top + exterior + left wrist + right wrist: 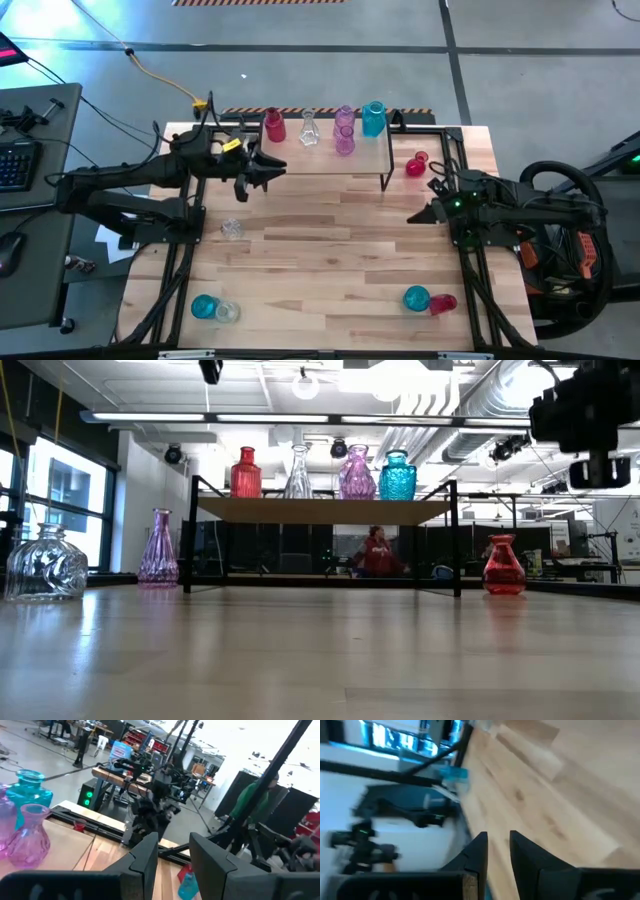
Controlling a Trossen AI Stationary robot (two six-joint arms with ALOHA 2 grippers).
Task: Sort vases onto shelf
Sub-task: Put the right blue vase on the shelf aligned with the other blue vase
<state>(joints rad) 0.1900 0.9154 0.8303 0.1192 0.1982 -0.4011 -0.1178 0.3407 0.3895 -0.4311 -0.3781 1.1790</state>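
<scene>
Left end effector (172,857) and right end effector (498,851) both hold nothing, fingers slightly apart.

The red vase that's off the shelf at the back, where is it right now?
In the high view the red vase stands on the table just off the shelf's right end, ahead of the right gripper. The low view shows it upright.

A big wooden bench (330,260) lies under both sets of jaws. A keyboard (17,165) sits far out past the left jaws. A yellow cable (165,80) runs on the floor beyond them.
</scene>
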